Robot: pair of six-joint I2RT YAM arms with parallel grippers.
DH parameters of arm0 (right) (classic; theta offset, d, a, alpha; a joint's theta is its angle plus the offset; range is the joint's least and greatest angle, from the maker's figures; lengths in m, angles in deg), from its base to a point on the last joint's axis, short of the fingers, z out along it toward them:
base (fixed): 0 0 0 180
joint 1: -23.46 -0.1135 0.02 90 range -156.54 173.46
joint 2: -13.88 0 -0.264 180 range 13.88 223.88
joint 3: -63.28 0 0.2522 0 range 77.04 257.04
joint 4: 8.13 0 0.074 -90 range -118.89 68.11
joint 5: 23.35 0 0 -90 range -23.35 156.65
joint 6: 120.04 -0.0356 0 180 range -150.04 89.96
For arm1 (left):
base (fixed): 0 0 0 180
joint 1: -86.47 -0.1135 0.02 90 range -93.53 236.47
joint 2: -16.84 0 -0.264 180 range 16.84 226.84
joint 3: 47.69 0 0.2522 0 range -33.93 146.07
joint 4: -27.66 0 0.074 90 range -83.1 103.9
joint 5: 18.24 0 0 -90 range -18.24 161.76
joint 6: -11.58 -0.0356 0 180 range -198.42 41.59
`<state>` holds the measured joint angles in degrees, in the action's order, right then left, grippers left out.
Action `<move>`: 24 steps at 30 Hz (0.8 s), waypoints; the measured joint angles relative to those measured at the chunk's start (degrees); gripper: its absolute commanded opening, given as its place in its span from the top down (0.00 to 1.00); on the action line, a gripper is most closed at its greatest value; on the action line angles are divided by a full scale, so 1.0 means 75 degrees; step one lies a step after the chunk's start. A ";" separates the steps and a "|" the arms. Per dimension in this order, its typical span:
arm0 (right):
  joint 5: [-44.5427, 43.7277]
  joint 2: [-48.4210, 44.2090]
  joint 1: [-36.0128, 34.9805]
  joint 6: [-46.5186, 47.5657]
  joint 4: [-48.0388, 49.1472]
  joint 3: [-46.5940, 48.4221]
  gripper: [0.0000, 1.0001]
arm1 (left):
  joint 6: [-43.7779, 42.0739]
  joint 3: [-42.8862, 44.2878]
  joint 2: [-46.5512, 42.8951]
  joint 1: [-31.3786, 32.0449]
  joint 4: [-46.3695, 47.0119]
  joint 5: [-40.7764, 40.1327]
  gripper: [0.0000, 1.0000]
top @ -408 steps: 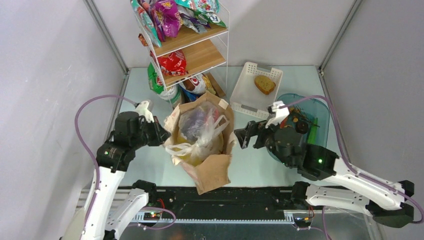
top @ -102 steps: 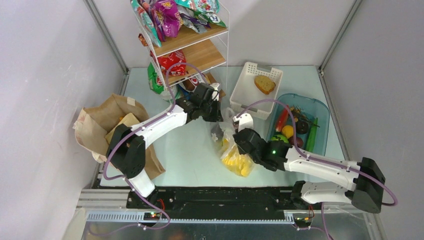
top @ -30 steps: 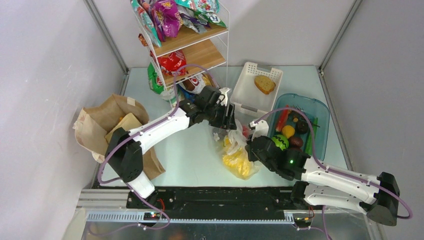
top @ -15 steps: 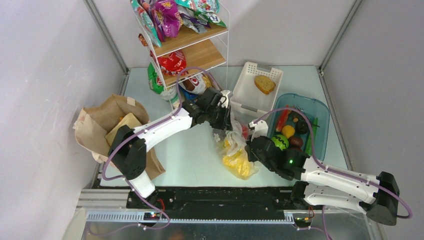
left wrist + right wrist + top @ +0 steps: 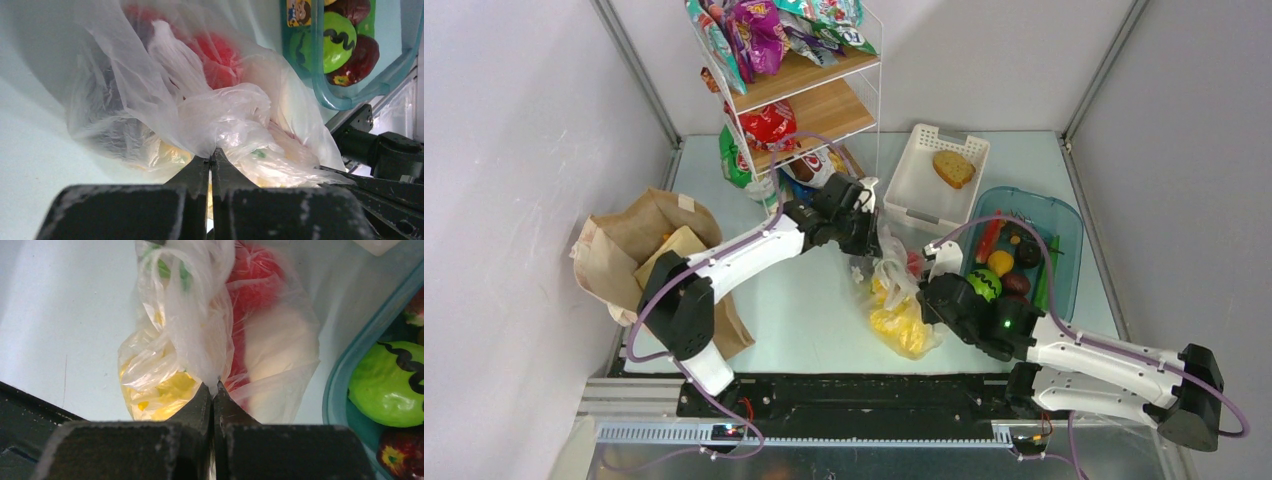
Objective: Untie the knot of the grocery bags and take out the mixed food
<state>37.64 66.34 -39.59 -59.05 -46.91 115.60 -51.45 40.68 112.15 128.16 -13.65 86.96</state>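
The clear plastic bag (image 5: 894,300) lies mid-table with yellow fruits (image 5: 902,328) and a long red item (image 5: 217,52) showing through it. My left gripper (image 5: 876,240) is shut on a fold of the plastic bag (image 5: 215,125) at its far end. From the near right, my right gripper (image 5: 924,297) is shut on the bag's bunched plastic (image 5: 200,340). The brown paper bag (image 5: 639,250) lies crumpled at the left wall, away from both grippers. No knot can be made out in the bunched plastic.
A blue-tinted tub (image 5: 1064,240) of toy produce sits right of the plastic bag. Behind it is a white slatted basket (image 5: 919,195) with a bread slice (image 5: 953,168). A wire shelf (image 5: 824,110) with snack packets stands at the back.
The left gripper has moved across and down and closed onto the plastic bag's far end. The right gripper has come down and closed on the plastic bag, which is now out of the paper bag.
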 measured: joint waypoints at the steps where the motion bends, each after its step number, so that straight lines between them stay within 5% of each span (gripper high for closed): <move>1: -0.0041 -0.0023 0.0000 -0.0032 -0.0055 0.0000 1.00 | 0.0003 -0.0012 -0.0035 -0.0087 0.0000 0.0003 1.00; 16: -0.0627 -0.1617 0.0017 -0.0912 -0.1507 -0.0329 0.98 | 0.0143 -0.0108 -0.0516 -0.0953 -0.0012 -0.0321 1.00; 20: -0.0638 -0.2084 0.0023 -0.0933 -0.1801 -0.0347 0.86 | 0.0143 -0.0111 -0.0679 -0.0959 -0.0015 -0.0405 1.00; 24: -0.0504 -0.2538 0.0023 -0.0822 -0.1915 -0.0347 0.62 | 0.0140 -0.0154 -0.0801 -0.0956 -0.0015 -0.0425 1.00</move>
<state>33.86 47.31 -39.41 -65.22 -61.27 113.00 -50.41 39.52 106.13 120.99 -13.76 83.77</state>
